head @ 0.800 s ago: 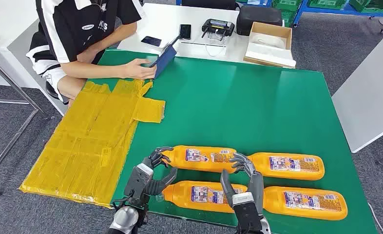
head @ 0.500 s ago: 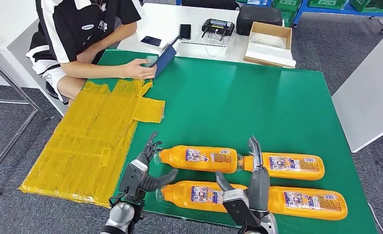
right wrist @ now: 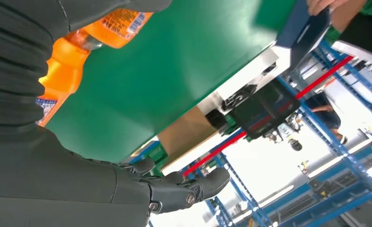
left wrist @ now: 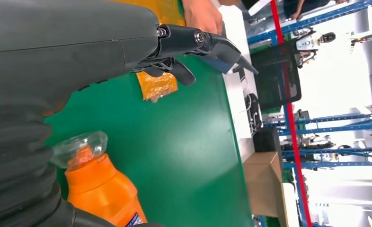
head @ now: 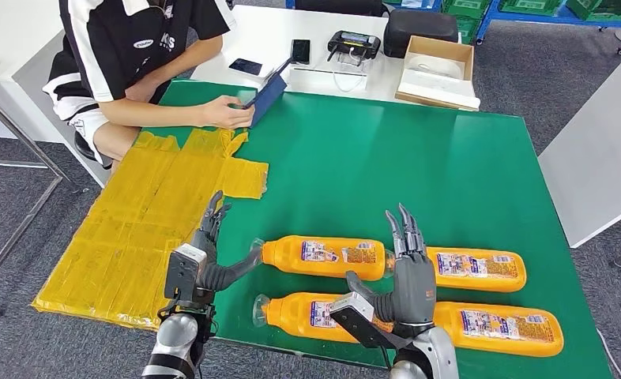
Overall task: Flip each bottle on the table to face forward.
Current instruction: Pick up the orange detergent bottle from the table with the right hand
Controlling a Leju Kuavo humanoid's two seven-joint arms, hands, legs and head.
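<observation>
Here, nearest the desk's front edge, two orange bottles lie on their sides end to end: the near left bottle [head: 315, 313] and the near right bottle [head: 497, 328], both with printed labels turned up, which I take as the facing the task wants. Above them the right hand [head: 406, 272] stands upright, fingers straight and close together, holding nothing, lifted off the row so as not to roll anything. The left hand [head: 201, 253] is raised beside the desk's front left part, by the yellow sheet [head: 145, 229], fingers extended and slightly spread, thumb reaching toward the far left bottle [head: 323, 257] without a grip. Just behind, the far right bottle [head: 465, 269] completes a second row, labels also up. At the far left corner a person [head: 133, 63] holds a tablet [head: 266, 93].
</observation>
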